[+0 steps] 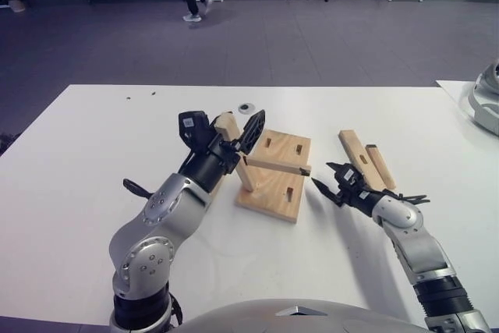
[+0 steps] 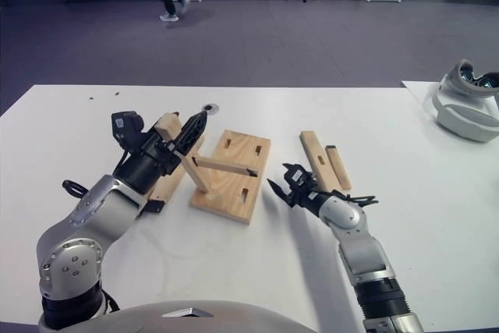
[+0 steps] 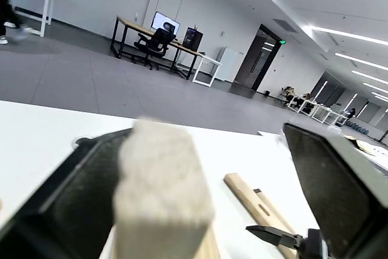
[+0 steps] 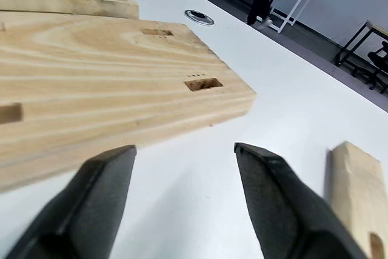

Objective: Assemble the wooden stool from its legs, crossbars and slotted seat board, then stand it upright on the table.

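The slotted seat board [image 1: 282, 186] lies flat at the table's middle. A wooden leg [image 1: 248, 177] stands tilted in one of its slots, and a crossbar [image 1: 277, 165] juts from the leg over the board. My left gripper [image 1: 231, 124] is open around the leg's top end [image 3: 163, 180]; one finger [image 3: 73, 192] rests against the wood and the other stands apart. My right gripper [image 1: 323, 175] is open and empty, low over the table just right of the board [image 4: 91, 89]. Another leg [image 2: 165, 183] lies under my left arm. Two loose wooden pieces [image 1: 355, 154] [image 1: 380, 166] lie behind the right gripper.
A white headset [image 2: 466, 103] sits on a neighbouring table at the far right. A small round disc [image 1: 247, 107] lies behind the board. Bare tabletop stretches across the front and the left.
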Motion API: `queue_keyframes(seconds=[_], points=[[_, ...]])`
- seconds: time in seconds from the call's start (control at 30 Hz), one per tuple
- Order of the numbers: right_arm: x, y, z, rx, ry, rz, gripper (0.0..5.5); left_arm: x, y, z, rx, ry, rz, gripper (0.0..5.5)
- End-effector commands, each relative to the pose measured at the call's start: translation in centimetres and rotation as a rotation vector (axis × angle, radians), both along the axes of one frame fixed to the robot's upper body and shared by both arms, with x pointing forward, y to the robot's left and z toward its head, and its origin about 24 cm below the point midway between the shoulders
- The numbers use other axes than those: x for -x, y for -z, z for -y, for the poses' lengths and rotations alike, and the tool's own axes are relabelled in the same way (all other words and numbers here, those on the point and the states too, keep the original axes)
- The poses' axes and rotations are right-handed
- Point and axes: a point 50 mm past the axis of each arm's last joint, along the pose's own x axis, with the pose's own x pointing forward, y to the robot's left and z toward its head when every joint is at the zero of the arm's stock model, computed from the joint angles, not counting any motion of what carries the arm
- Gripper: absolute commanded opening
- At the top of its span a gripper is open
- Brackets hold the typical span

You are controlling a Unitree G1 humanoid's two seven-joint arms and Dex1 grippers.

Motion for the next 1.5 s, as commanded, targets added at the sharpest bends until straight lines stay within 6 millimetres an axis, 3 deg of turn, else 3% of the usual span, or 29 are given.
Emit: queue_keyframes(seconds=[0.03, 0.17, 0.23, 0.27, 0.33, 0.37, 0.5, 0.6, 0.83, 1.1, 1.33, 1.5], points=[[-1.2, -0.8, 2.0, 0.038, 0.105, 0.039, 3.03, 0.4, -3.7, -0.5, -0.019, 0.028, 0.134, 4.22], [-1.7, -1.2, 2.4, 0.039, 0.144, 0.073, 3.03, 0.4, -8.0, -2.4, 0.092, 0.042, 0.29, 4.22], [-2.2, -1.9, 2.7, 0.023, 0.167, 0.112, 3.03, -0.6, -9.7, -5.3, 0.119, -0.062, 0.346, 4.22], [-2.5, -2.3, 2.8, 0.012, 0.179, 0.137, 3.03, -1.5, -9.3, -6.9, 0.095, -0.149, 0.324, 4.22], [-3.1, -3.0, 2.8, -0.006, 0.197, 0.178, 3.03, -3.3, -5.8, -9.5, -0.065, -0.305, 0.186, 4.22], [-3.3, -3.1, 2.8, -0.018, 0.206, 0.188, 3.03, -3.9, -2.8, -9.9, -0.218, -0.328, 0.086, 4.22], [-3.5, -2.9, 2.3, -0.031, 0.193, 0.188, 3.03, -2.6, 7.8, -8.6, -0.518, -0.123, -0.216, 4.22], [-3.6, -2.7, 1.5, -0.041, 0.173, 0.183, 3.03, -1.5, 11.8, -7.8, -0.586, 0.002, -0.318, 4.22], [-3.7, -2.5, -0.1, -0.053, 0.128, 0.186, 3.03, -1.7, 14.4, -7.6, -0.633, 0.013, -0.423, 4.22], [-3.4, -2.0, -0.6, -0.053, 0.122, 0.173, 3.03, -1.2, 14.6, -7.5, -0.864, 0.1, -0.413, 2.94], [-3.3, -1.6, -0.8, -0.058, 0.124, 0.161, 3.03, -0.8, 15.0, -7.5, -0.934, 0.133, -0.442, 2.9], [-3.4, -1.6, -0.7, -0.061, 0.129, 0.16, 3.03, -1.4, 14.8, -7.8, -0.923, 0.094, -0.416, 2.13]])
